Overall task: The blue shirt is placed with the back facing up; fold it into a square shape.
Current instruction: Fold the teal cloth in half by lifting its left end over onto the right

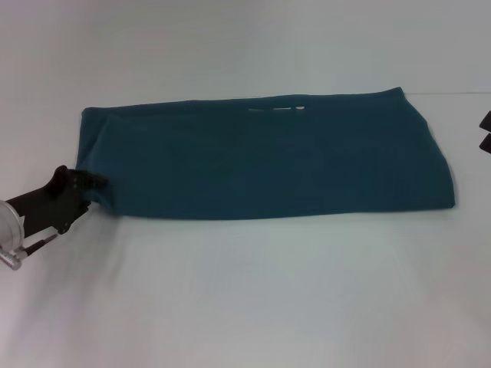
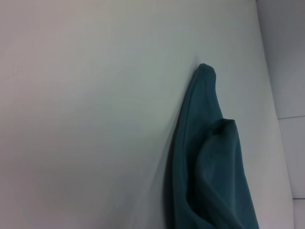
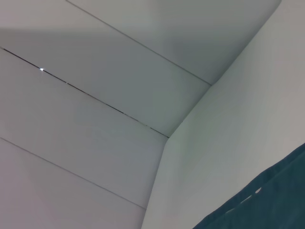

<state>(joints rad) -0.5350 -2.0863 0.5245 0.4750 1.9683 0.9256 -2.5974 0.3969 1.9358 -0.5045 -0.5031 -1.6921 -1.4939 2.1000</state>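
Lying folded in a long band across the white table (image 1: 245, 307), the blue shirt (image 1: 268, 165) has the left gripper closing on its near-left corner; the right gripper (image 1: 486, 132) sits at the right edge, open and empty.

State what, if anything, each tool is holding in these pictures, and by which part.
The left tool is still closing on the dark teal-blue soft fabric shirt, folded into a long band, at its near left corner. The right tool sits at the right edge, holding nothing.

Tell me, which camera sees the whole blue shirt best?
The head view: the blue shirt lies there whole, a long folded band, left gripper at its end. The left wrist view shows one bunched end, the right wrist view just a corner.
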